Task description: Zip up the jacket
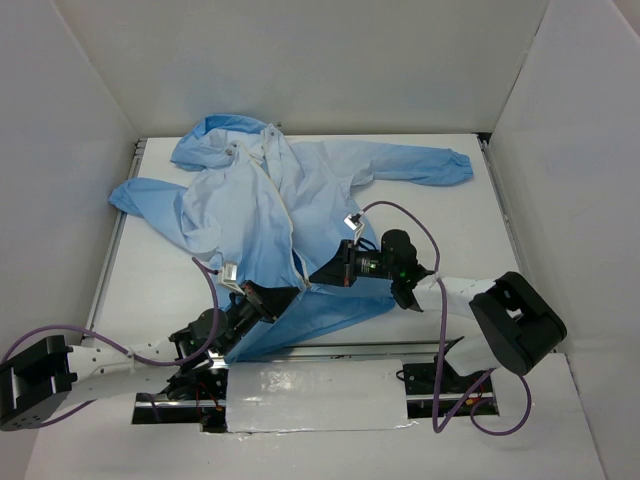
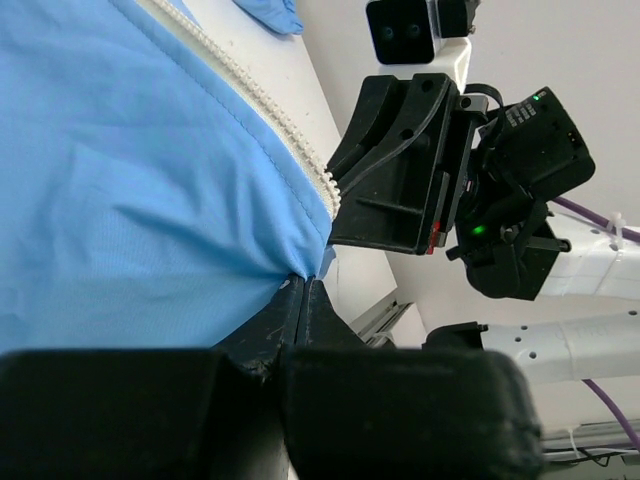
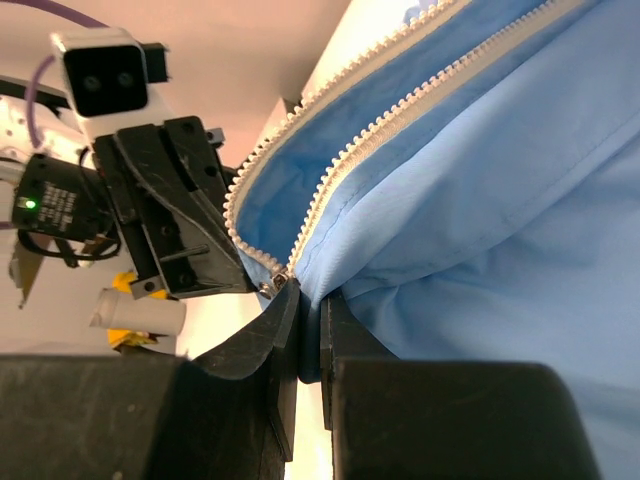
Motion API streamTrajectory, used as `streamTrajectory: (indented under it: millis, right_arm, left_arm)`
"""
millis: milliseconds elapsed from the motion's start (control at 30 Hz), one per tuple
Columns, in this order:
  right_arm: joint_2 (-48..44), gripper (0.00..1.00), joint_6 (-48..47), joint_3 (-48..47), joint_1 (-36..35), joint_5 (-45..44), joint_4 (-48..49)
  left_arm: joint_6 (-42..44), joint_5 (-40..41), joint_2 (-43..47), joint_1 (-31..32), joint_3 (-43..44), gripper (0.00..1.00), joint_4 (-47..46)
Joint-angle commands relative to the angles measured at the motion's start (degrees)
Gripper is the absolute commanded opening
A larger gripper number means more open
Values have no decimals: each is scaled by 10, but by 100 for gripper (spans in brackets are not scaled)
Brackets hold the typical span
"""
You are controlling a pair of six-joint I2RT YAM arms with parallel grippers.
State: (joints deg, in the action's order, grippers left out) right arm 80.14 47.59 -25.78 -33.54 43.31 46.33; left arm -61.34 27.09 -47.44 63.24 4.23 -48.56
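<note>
1. The jacket lies front-up on the worktop, with its hood toward the far left corner, one sleeve stretched toward the far right corner, and its hem at the near edge between our two arms
2. Our left gripper is clenched on the hem fabric just beside the foot of the zipper
3. Our right gripper is closed to a narrow slit with blue fabric in it, right where the two rows of teeth meet at the slider; we cannot tell whether the pull tab itself sits between the fingers
4. We judge the zipping barely begun, since the tooth rows stand apart all the way above the slider
5. To do this step well, we should anchor the hem with the left and keep it taut toward the near edge, then draw the slider low and straight along the tooth line toward the hood; loose fabric beside the teeth could snag
6. The left arm reaches in low from the near left corner and the right arm crosses in from the near right, with the fingertips facing each other, just beside one another
</note>
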Motion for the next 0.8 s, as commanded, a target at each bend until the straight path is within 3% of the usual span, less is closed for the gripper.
streamTrajectory:
  millis: [0, 333, 467, 767]
  right_arm:
    - [-9, 0, 27, -5, 23, -34, 93]
    - [54, 0, 93, -15, 16, 35, 192]
    - [77, 1, 124, -7, 12, 70, 272]
    - [70, 13, 82, 9, 12, 59, 204]
  left_arm:
    - [14, -32, 6, 4, -11, 0, -45]
    - [18, -31, -1, 4, -8, 0, -39]
    - [17, -13, -2, 4, -5, 0, -26]
    - [9, -23, -27, -12, -11, 0, -56]
